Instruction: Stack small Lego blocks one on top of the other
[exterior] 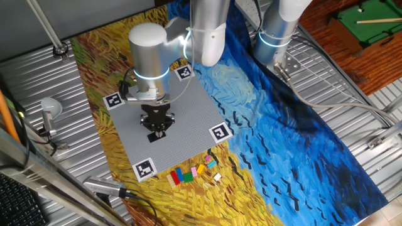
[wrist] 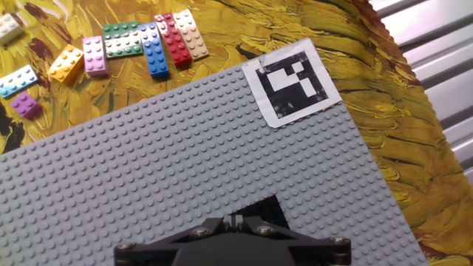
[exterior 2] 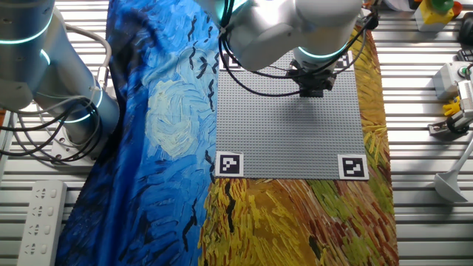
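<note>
lego blocks [wrist: 140,44] lie loose on the yellow painted cloth [wrist: 414,170] just beyond one edge of the grey baseplate [wrist: 185,162], near its corner marker [wrist: 290,83]. in the hand view a row sits touching side by side: a tan brick [wrist: 191,34], a red one [wrist: 172,40], a blue one [wrist: 154,50] and a green one [wrist: 122,39], with a pink brick [wrist: 95,56] and a yellow one [wrist: 66,63] just beside them. farther along are a light blue brick [wrist: 18,81], a purple one [wrist: 26,105] and a white one [wrist: 9,27] at the frame edge.

a flat black block [wrist: 262,209] rests on the baseplate right at the fingertips of the gripper [exterior: 157,130], which stands low over the plate. whether its jaws are closed on that block or merely around it, i cannot tell; the fingers are visible, but whether they grip it is not clear in any view.
</note>
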Robot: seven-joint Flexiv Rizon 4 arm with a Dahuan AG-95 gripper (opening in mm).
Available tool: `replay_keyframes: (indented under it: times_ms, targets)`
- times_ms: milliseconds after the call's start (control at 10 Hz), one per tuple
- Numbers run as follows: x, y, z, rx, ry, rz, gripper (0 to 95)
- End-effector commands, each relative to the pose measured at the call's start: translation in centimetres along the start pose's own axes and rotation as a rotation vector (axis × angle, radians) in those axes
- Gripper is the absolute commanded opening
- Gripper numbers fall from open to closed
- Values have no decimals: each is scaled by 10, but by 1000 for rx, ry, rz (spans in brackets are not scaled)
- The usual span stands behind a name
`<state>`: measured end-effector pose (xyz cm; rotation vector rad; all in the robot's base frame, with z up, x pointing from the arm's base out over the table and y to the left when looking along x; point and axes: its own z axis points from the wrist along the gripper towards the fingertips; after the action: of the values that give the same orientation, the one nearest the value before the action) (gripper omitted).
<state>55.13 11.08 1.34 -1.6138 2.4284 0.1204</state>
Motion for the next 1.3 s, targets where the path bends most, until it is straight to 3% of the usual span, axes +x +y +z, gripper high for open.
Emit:
replay_keyframes:
  times_ms: [100, 200, 300, 600, 800, 900, 1000, 1100, 1200, 1300]
  targets:
    - [2, -1, 1, -4, 9, -7, 0]
    - [2, -1, -2, -14, 20, -6, 0]
    - [1, -2, -8, -18, 54, -11, 0]
    - [1, -3, -10, -28, 67, -9, 0]
    - [1, -4, -11, -63, 96, -12, 0]
    - [0, -6, -13, -90, 130, -11, 0]
    - [-1, -6, -18, -96, 169, -1, 0]
    - [-3, -7, -25, -85, 200, 22, 0]
    - [-11, -8, -39, -57, 247, 78, 0]
    - [-20, -8, -46, -43, 275, 94, 0]
